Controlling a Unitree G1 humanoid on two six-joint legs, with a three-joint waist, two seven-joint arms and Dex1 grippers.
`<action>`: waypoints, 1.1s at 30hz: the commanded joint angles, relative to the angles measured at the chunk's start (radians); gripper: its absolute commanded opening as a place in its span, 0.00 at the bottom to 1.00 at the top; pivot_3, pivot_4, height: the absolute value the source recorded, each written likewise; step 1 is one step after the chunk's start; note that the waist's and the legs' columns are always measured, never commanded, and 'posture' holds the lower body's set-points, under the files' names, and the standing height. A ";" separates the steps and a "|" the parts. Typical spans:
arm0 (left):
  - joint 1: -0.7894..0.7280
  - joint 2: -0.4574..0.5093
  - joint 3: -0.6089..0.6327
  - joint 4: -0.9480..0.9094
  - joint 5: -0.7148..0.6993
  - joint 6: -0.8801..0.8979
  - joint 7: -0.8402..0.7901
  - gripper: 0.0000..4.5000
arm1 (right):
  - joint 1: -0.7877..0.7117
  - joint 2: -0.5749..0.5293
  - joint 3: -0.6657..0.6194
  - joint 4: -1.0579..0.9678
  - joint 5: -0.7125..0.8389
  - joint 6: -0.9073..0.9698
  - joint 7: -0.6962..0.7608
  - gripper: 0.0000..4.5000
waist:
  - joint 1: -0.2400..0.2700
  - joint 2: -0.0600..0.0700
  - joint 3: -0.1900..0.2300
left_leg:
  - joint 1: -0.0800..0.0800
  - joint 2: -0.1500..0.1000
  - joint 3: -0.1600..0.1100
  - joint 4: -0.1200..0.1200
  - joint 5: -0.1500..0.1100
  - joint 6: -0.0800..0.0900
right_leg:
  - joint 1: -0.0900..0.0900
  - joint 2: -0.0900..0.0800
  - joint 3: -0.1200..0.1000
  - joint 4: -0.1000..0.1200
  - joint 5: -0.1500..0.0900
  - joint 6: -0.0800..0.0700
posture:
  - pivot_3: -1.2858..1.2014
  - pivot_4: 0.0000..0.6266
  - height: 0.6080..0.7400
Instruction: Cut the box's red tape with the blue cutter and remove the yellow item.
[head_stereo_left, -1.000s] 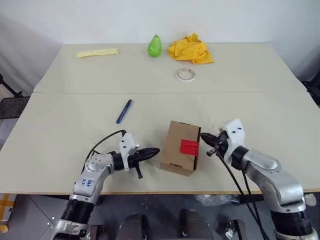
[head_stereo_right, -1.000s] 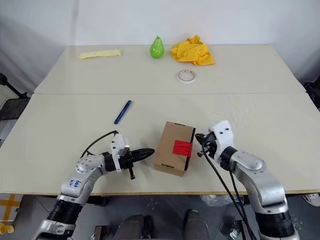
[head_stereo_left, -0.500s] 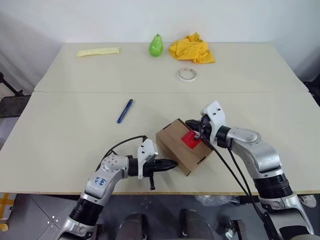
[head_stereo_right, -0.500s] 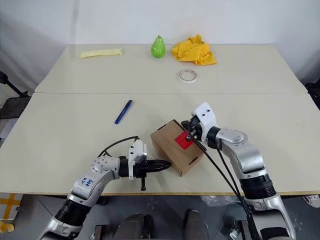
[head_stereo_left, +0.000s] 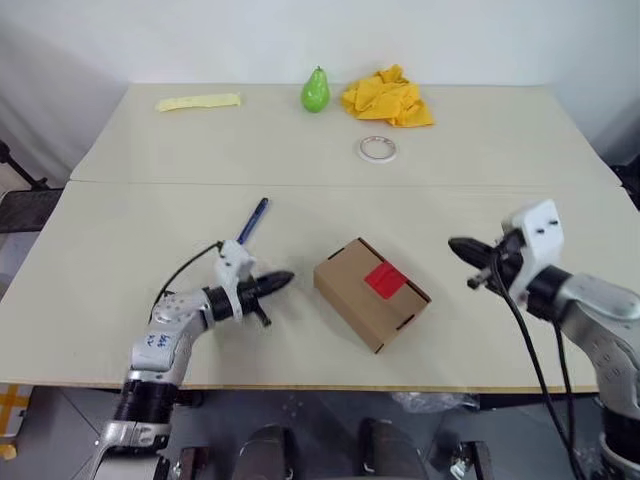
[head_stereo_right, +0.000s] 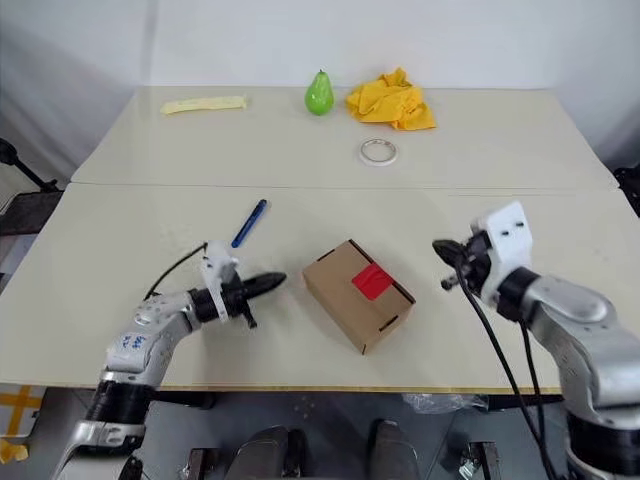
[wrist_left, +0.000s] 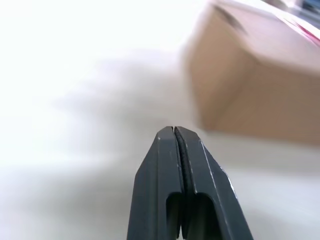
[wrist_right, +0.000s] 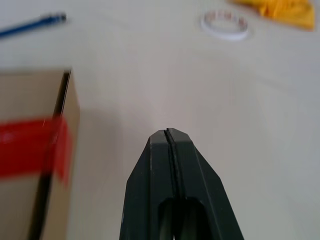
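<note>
The box lies flat on the pale bench between the two hands, skewed, with the red tape facing up across the seam of its top. It is plain brown cardboard with crisp edges and tuck slots along one side; it looks light and hollow, so it will likely skid or twist under any push unless something pins it. The tape is a smooth, glossy patch, thin enough to slit along the seam.

The left hand sits just short of the box's near corner, its black fingers pressed together and holding nothing. The blue cutter lies a little beyond that hand, on the side away from the box, untouched. It is a slim, stiff, pen-like stick, smooth and probably slippery; the surest hold looks to be around its middle, fingers across the shaft, so the tip stays free and it cannot pivot.

The right hand hangs well clear of the box on its far side, fingers likewise closed on nothing. The yellow item is presumably inside the sealed box.

Far past both hands sit a waxy green pear, a crumpled soft yellow cloth, a whitish tape ring and a flat pale yellow strip.
</note>
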 joint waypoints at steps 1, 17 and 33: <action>-0.053 -0.021 0.003 0.069 0.010 -0.067 -0.002 0.00 | 0.107 -0.042 -0.074 -0.144 0.065 0.085 0.016 0.00 | 0.004 -0.001 0.000 | 0.000 0.000 0.000 0.000 0.000 0.000 | 0.000 0.000 -0.001 0.000 0.000 0.000 | 0.52 0.24 1.00; -0.196 -0.089 -0.123 0.205 0.040 -0.125 -0.189 0.00 | 0.062 0.061 0.184 -0.199 0.104 0.129 -0.134 0.00 | 0.000 -0.005 0.003 | 0.000 0.001 0.000 0.002 0.000 -0.001 | 0.000 0.001 -0.002 0.001 0.000 0.000 | 0.52 0.24 1.00; -0.182 -0.126 -0.218 0.171 0.053 -0.096 -0.304 0.00 | 0.111 0.035 0.089 -0.280 0.172 0.206 -0.145 0.00 | 0.011 -0.005 0.002 | -0.010 0.001 -0.002 0.015 -0.003 0.002 | 0.000 0.001 -0.006 0.001 0.000 0.000 | 0.52 0.24 1.00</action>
